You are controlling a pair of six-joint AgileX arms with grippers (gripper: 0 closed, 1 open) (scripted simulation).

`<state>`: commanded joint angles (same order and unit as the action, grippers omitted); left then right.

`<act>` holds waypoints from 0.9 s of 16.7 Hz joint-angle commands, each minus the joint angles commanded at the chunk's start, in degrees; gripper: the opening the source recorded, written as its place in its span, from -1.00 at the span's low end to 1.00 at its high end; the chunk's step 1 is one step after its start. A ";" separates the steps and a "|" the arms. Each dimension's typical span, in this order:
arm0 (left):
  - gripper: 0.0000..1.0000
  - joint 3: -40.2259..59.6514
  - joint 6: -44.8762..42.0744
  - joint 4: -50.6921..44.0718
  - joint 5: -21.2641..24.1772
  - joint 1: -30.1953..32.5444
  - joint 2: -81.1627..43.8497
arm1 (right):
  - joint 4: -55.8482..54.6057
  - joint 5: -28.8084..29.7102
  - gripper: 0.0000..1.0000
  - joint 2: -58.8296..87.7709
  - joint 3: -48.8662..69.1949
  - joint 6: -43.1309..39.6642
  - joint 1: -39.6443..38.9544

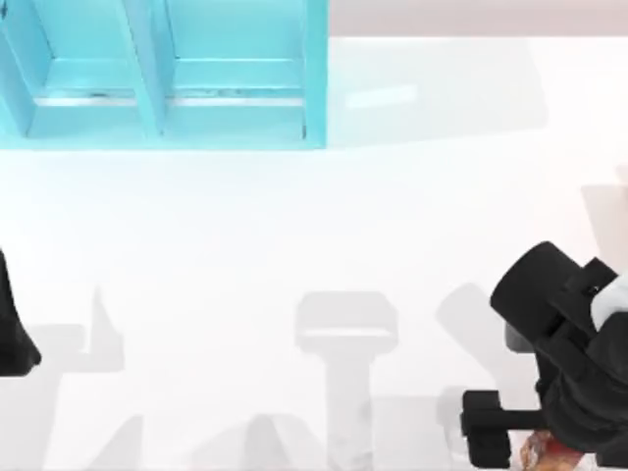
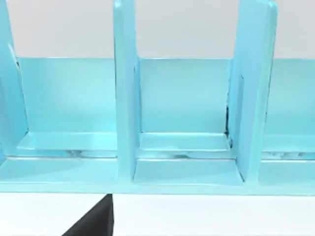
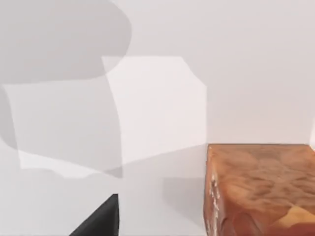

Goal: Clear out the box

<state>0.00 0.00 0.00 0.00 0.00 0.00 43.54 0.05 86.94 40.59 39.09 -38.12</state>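
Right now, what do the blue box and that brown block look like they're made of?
The box looks like glossy painted wood or hard plastic: flat turquoise panels, with sheen on its floor. The block could be polished wood or a printed carton: mottled orange-brown surface, crisp edges. The look leaves both open.

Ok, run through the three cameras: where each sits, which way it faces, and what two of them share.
Top view: above the table, looking down on the white table, the blue box at its far left, the left arm at the left edge, and the right arm with its claw at the lower right.
Left wrist view: on the left arm, facing the blue box's compartments; a dark finger shows.
Right wrist view: on the right arm, facing the table and an orange-brown block.
Shared: top and left wrist views both show the blue box.
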 joint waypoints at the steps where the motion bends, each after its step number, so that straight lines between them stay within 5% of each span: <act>1: 1.00 0.00 0.00 0.00 0.00 0.00 0.00 | 0.71 0.01 1.00 -0.20 0.46 0.01 -0.01; 15: 1.00 0.00 0.00 0.00 0.00 0.00 0.00 | 20.56 0.01 1.00 -7.56 13.02 -0.33 0.21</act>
<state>0.00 0.00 0.00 0.00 0.00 0.00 64.10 0.06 79.38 53.61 38.75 -37.91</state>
